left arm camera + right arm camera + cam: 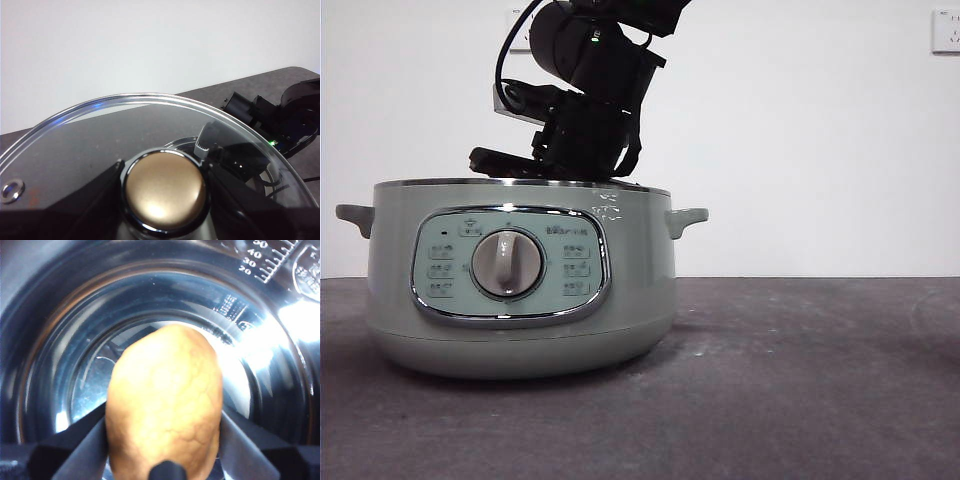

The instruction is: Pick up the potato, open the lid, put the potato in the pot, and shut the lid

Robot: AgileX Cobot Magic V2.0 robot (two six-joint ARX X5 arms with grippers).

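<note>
Pot (520,290): sits near the front, left of centre on the dark table (800,380). Pale sage green, a small handle on each side, chrome-framed panel with the round dial (507,263) facing us. The top is uncovered.

Right gripper (582,172): comes down from above and dips into the pot's open mouth, big and black in the front view. Its jaws are clamped on either side of the potato (165,407).

Potato: orange-brown, held inside the pot, with the shiny metal inner bowl (55,365) all around it. Can't tell if it touches the bottom. You can even read the fill marks (262,260) stamped on the bowl wall.

Left gripper (164,187): out of the front view. Jaws pinched tight on the knob (165,189) of the lid (100,135).

Lid: glass dome, off the pot and held up by its knob. Through the glass you can make out the other arm (280,120), and the plain white wall (150,45) sits behind.

Far back: white wall with a socket plate (945,30) at the upper right.
</note>
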